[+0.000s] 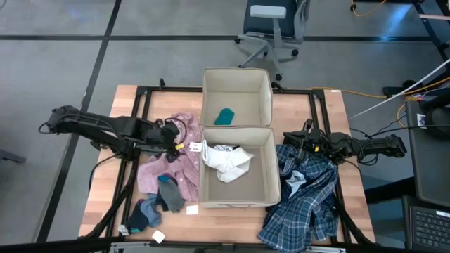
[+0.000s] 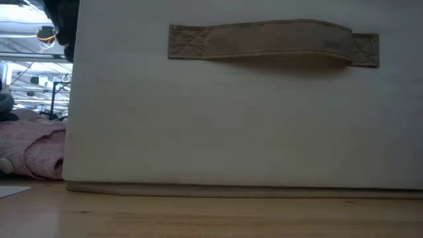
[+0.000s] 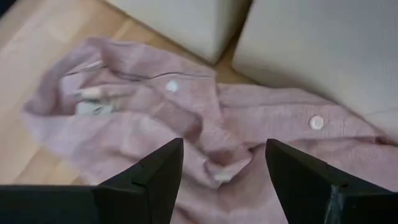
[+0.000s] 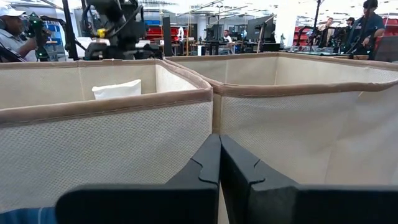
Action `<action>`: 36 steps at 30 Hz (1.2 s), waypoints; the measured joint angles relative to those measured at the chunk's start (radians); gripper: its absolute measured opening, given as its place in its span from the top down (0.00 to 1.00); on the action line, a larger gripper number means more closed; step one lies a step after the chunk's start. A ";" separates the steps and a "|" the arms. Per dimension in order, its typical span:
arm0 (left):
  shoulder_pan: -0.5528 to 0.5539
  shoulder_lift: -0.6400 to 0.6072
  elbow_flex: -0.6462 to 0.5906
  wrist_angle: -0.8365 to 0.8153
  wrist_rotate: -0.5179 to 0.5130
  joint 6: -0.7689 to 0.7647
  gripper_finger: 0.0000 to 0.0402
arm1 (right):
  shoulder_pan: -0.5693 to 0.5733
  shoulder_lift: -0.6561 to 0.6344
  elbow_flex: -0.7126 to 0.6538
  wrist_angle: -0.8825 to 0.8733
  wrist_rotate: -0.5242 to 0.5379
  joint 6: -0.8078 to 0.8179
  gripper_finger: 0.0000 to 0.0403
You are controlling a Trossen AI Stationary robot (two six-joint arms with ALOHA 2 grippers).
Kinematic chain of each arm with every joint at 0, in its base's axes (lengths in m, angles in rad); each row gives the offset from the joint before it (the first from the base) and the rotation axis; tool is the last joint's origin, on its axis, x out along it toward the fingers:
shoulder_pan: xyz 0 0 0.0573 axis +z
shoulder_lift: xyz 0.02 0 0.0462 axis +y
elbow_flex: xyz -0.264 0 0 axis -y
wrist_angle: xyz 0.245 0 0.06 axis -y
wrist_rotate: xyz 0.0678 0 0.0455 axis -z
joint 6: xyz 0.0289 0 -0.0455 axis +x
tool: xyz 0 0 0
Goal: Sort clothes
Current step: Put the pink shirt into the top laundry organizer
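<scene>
While hanging over the pink shirt [image 1: 165, 169] just left of the near bin [image 1: 271, 169], left gripper [image 1: 174, 145] with fingers [image 3: 155, 171] partly open and holding nothing. Beside the near bin's right wall, right gripper [image 1: 292, 140] with fingers [image 4: 239, 168] pressed tight together, empty, above the top edge of the blue-white plaid shirt [image 1: 309, 204]. Inside the near bin, a crumpled white top [image 1: 226, 163]. Inside the far bin [image 1: 208, 98], right behind the near bin, one teal sock [image 1: 223, 117]. Left of the near bin's front corner, on the pink shirt's lower end, a dark grey sock [image 1: 171, 193] and, just beside it, a blue sock [image 1: 143, 214]. Near those, small white tags [image 1: 158, 236] on the wooden table [image 1: 105, 190].
</scene>
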 joint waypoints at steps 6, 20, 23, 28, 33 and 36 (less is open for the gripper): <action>-0.001 0.077 -0.064 0.066 0.002 -0.002 0.46 | 0.000 0.000 0.000 0.000 0.000 0.005 0.98; 0.000 0.137 -0.267 0.330 0.143 -0.010 0.46 | 0.000 0.001 0.000 0.000 0.000 0.008 0.98; 0.000 0.151 -0.312 0.385 0.144 -0.010 0.46 | 0.000 0.001 0.000 0.000 0.000 0.008 0.98; -0.001 0.215 -0.371 0.475 0.098 -0.006 0.46 | 0.000 0.007 0.000 0.000 0.000 0.008 0.98; -0.001 0.303 -0.383 0.537 0.033 -0.010 0.47 | 0.000 0.014 0.000 0.000 0.000 0.008 0.98; -0.001 0.329 -0.383 0.563 0.024 0.004 0.54 | 0.000 0.019 0.000 0.000 0.000 0.008 0.98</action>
